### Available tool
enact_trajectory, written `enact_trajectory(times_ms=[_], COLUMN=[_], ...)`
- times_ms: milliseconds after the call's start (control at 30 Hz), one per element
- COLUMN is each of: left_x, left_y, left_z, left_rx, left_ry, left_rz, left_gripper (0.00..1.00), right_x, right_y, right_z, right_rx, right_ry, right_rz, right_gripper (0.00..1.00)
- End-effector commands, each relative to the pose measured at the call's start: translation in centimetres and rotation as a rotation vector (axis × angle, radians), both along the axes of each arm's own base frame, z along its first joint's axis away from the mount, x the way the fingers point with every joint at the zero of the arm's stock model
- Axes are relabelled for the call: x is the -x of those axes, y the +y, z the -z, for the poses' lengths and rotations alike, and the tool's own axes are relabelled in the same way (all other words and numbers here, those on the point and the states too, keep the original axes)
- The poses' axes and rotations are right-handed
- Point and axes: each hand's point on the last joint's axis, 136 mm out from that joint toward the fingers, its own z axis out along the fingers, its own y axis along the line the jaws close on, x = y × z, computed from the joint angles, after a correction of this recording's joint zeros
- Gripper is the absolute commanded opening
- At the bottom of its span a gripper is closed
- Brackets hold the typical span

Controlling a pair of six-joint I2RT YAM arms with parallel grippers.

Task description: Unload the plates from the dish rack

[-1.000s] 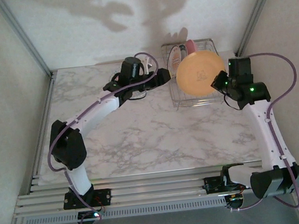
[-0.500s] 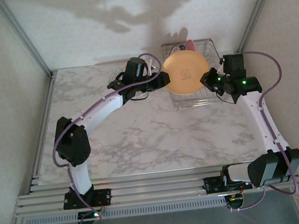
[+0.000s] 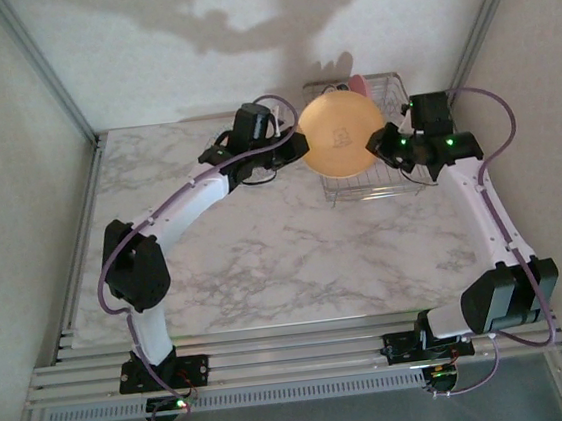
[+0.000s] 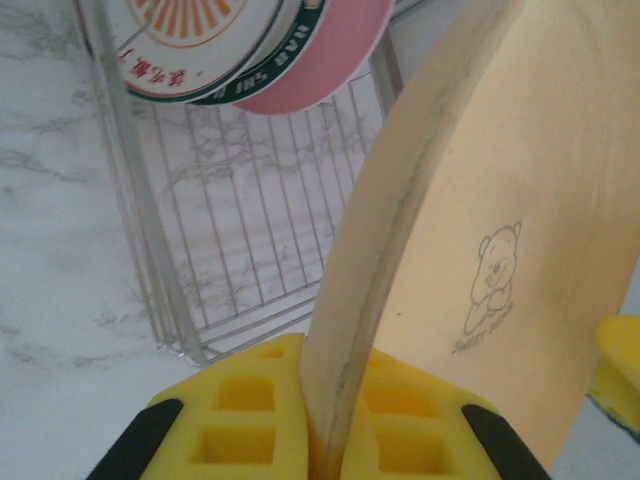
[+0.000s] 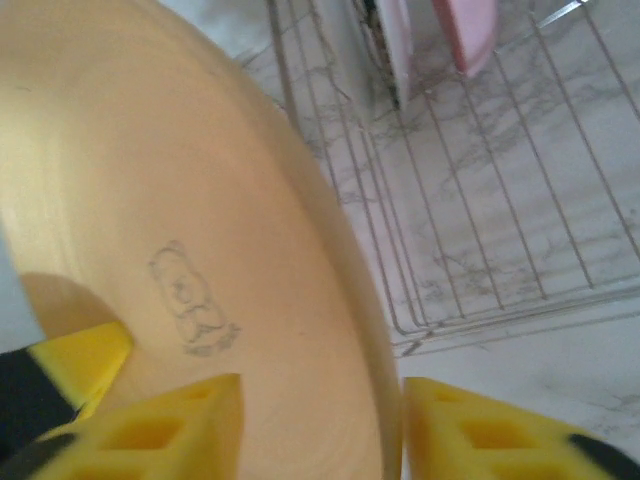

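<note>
1 yellow plate (image 3: 341,134) with a bear drawing, script unreadable, raised at rack (image 3: 379,188) left side. Left pincer (image 4: 330,440) clamped on its rim. Right pincer (image 5: 320,410) apart, straddling rim. In rack: 1 white plate (image 4: 190,40) with red characters, 1 pink plate (image 4: 330,60).

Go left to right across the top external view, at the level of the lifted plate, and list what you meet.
Black left gripper, shut on the plate's left rim → round orange-yellow plate → black right gripper at its right rim.
</note>
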Motion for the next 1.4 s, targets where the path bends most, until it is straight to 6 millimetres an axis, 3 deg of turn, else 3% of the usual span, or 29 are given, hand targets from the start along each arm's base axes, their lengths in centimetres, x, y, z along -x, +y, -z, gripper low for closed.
enact_trajectory(times_ms=[0, 133, 267, 433, 633, 800, 1100, 1367], left_x=[0.4, 1.9, 4.7, 8.1, 10.1, 9.6, 8.5, 9.3], left_y=[3.0, 6.8, 11.1, 15.0, 16.2, 17.0, 17.0, 17.2], left_z=[-1.5, -0.2, 3.5, 8.7, 14.7, 17.3, 19.8, 21.8], left_rx=[0.024, -0.005, -0.046, -0.060, -0.099, -0.121, -0.123, -0.142], left_ry=[0.010, 0.049, 0.129, 0.201, 0.292, 0.324, 0.342, 0.389], left_rz=[-0.017, -0.040, -0.086, -0.152, -0.172, -0.226, -0.263, -0.256], left_gripper=[0.00, 0.00, 0.00, 0.00, 0.00, 0.00, 0.00, 0.00], right_x=[0.6, 1.4, 3.3, 6.7, 9.6, 9.7, 9.9, 10.5], right_y=[1.0, 3.2, 7.1, 11.5, 14.0, 14.3, 14.7, 14.9], right_z=[-2.1, -4.4, -6.5, -5.7, -3.8, -2.6, -2.4, -2.1], right_rx=[0.085, 0.141, 0.213, 0.276, 0.304, 0.328, 0.326, 0.348], right_ry=[-0.063, -0.207, -0.401, -0.587, -0.668, -0.633, -0.639, -0.671], right_rz=[-0.082, -0.202, -0.389, -0.625, -0.791, -0.799, -0.800, -0.852], right_gripper=[0.58, 0.65, 0.68, 0.77, 0.87, 0.87, 0.87, 0.87])
